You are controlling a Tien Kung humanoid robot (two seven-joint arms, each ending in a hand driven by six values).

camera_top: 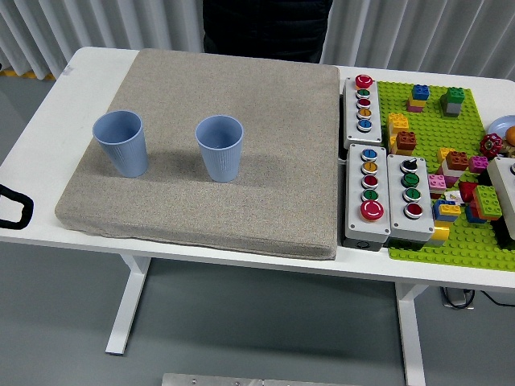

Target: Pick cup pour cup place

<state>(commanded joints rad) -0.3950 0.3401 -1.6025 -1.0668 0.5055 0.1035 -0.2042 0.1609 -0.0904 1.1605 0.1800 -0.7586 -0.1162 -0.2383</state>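
Left hand [14,206] barely shows at the table's near left edge; I can't tell its grip. Two blue cups, the left cup [121,143] and right cup [220,148], stand upright and apart on the grey mat [241,193]; I can't see their contents. Button boxes [378,197] and a green brick baseplate [475,241] sit right.

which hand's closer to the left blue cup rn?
Left. The left hand sits at the table's near-left edge, below-left of the left blue cup; the right hand isn't in view.
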